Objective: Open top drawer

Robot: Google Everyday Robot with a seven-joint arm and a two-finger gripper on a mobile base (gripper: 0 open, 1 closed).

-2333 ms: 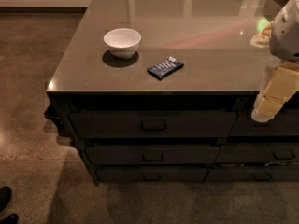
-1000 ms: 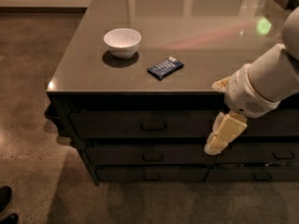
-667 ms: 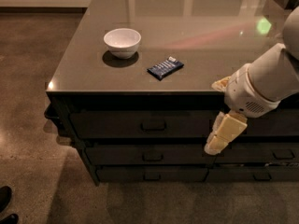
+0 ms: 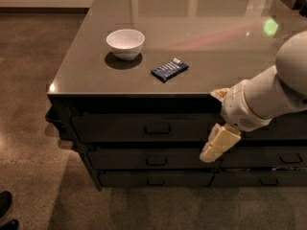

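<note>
While the top drawer (image 4: 120, 127) sits shut under the counter edge, centre of frame, its small loop handle (image 4: 158, 128) is at mid-front with nothing on it. It has the widest front of the left stack. Second drawer (image 4: 124, 159) and third drawer (image 4: 129, 179) are below it, narrower and shallower, each with its own centre handle.

Gripper (image 4: 218, 145): cream-coloured, lower right of centre, pointing down-left. It hangs in front of the stack's right end, about level with the seam between top drawer and second drawer. It is right of the loop handle and clearly apart from it. Contact with the drawer fronts: cannot tell. Open or closed: open, though it reads as one pale block from this angle.

White arm (image 4: 268, 97) comes in from the right edge and slopes down-left to the gripper, covering part of the neighbouring stack (image 4: 288, 158) at lower right.

Grey glossy countertop (image 4: 216, 42) fills the upper frame. A white bowl (image 4: 125, 43) stands upright on it, upper left of centre. A dark blue packet (image 4: 169, 69) lies flat just right of and below the bowl, not touching it, near the front edge. Green light spot (image 4: 270, 26) on the top at upper right.

Brown concrete floor (image 4: 29, 104) on the left. Dark shoe tips (image 4: 5, 210) at the bottom left corner.
</note>
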